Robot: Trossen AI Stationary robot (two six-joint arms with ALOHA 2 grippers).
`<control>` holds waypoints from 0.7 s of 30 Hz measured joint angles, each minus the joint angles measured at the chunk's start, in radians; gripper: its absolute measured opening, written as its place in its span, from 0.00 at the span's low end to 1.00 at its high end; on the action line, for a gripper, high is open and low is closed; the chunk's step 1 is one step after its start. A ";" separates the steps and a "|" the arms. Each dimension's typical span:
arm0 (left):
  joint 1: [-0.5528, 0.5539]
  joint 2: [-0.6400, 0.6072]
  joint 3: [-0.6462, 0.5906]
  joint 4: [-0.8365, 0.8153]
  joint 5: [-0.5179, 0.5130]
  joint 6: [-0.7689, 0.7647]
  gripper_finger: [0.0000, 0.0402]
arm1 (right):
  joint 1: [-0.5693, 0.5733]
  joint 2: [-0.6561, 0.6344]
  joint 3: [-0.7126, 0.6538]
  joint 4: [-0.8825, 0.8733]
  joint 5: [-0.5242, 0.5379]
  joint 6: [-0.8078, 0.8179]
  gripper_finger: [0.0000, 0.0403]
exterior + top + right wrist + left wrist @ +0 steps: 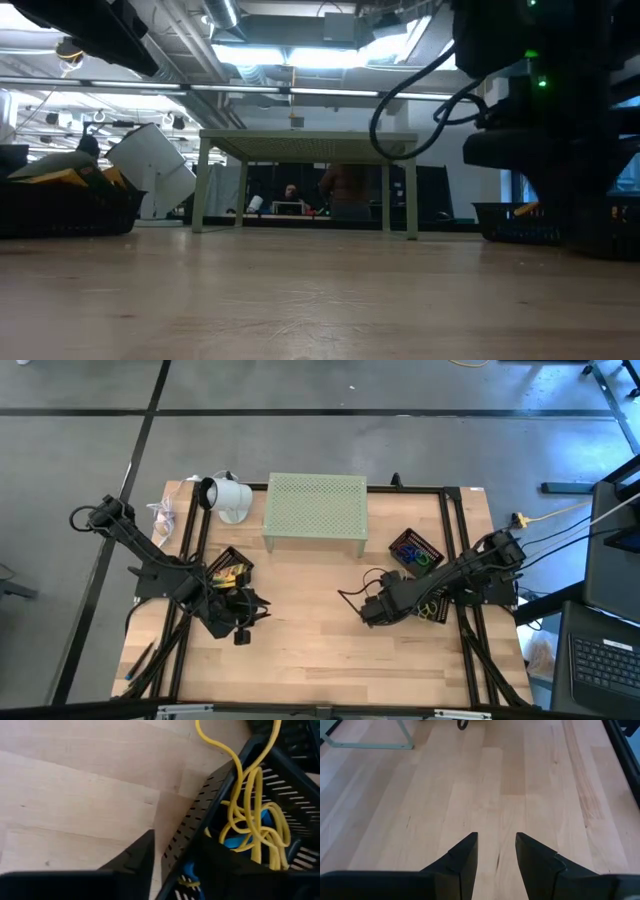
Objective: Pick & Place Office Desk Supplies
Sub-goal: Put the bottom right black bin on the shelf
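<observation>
High view: left gripper sits just ahead of its black tray; right gripper is beside a second tray, a third behind it, near the green stand.
Low view: trays rest on the table at either side, the stand far behind.
Left wrist view: fingers parted, nothing between, over bare wood.
Right wrist view: fingers straddle the tray wall; whether they pinch it cannot be told. Yellow bands and blue rings lie inside.

Right claw fingertips blurred; mesh tray contents partly hidden.
</observation>
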 joint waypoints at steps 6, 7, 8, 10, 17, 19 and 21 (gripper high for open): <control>0.000 0.000 0.000 0.000 -0.016 0.001 0.32 | 0.000 0.000 0.000 0.000 -0.035 -0.064 0.13; 0.000 0.000 0.000 0.000 -0.017 0.000 0.32 | 0.000 0.000 0.000 -0.001 -0.044 -0.075 0.09; 0.000 0.000 0.000 0.000 -0.017 0.000 0.32 | 0.000 0.000 0.000 -0.001 -0.051 -0.085 0.05; 0.000 0.000 0.000 0.000 -0.018 0.001 0.32 | 0.000 0.000 0.000 -0.001 -0.059 -0.119 0.02; 0.000 0.000 0.000 0.000 -0.018 0.001 0.32 | 0.027 0.000 0.013 -0.005 -0.128 -0.207 0.02; 0.000 0.000 0.000 0.000 -0.018 0.000 0.32 | 0.044 0.000 0.037 -0.016 -0.144 -0.219 0.02; 0.000 0.000 0.000 0.000 -0.018 0.000 0.32 | 0.063 0.000 0.079 -0.054 -0.148 -0.237 0.02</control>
